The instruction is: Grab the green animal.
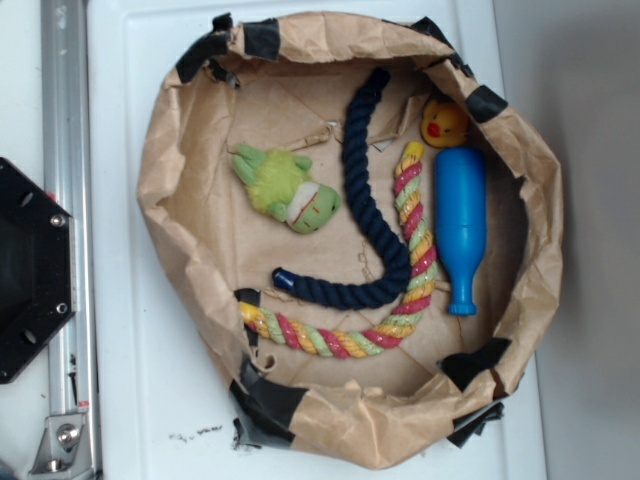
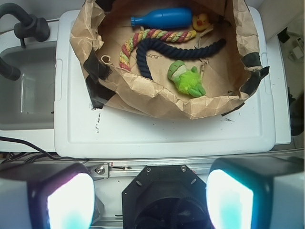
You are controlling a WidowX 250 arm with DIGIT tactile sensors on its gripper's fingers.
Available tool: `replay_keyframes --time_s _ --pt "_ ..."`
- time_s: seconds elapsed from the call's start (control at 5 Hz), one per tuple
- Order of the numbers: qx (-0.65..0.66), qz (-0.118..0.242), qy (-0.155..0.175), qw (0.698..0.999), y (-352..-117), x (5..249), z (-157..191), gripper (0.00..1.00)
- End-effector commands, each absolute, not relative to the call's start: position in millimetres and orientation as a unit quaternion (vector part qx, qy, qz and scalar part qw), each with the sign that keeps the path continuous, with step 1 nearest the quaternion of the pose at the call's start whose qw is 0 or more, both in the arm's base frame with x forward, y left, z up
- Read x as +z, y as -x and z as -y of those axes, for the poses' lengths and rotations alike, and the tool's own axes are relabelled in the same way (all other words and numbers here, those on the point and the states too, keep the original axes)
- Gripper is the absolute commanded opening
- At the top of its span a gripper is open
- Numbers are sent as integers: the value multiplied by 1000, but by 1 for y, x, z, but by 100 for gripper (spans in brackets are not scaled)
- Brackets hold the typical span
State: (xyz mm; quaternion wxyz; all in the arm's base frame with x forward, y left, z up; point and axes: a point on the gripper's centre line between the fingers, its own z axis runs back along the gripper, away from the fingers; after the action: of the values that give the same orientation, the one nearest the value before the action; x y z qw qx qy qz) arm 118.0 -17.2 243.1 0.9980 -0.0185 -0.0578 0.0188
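The green animal (image 1: 288, 190) is a fuzzy lime-green plush with a white-and-red neck band. It lies on its side in the left half of a brown paper nest (image 1: 180, 215), head toward the dark blue rope. In the wrist view it (image 2: 186, 78) lies near the nest's front wall. My gripper (image 2: 150, 200) shows only in the wrist view. Its two fingers stand wide apart with nothing between them. It hangs high over the black robot base, well short of the nest and the toy. The gripper is out of the exterior view.
In the nest lie a dark blue rope (image 1: 372, 190), a multicoloured rope (image 1: 400, 290), a blue bottle (image 1: 461, 225) and a yellow rubber duck (image 1: 443, 122). The nest sits on a white lid (image 2: 162, 131). The black base (image 1: 30, 270) and a metal rail (image 1: 62, 150) stand beside it.
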Motion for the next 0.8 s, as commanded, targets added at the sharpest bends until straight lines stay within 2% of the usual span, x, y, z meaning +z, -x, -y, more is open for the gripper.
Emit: replay_keyframes --time_s 0.0,0.2,0.4,0.6 --pt "19 58 19 998 -118 243 17 100" --pt "-108 101 -71 986 -164 217 3 100" --pt "-168 82 -57 981 -197 187 -1 100" --pt "-178 55 -59 981 -224 143 -18 100"
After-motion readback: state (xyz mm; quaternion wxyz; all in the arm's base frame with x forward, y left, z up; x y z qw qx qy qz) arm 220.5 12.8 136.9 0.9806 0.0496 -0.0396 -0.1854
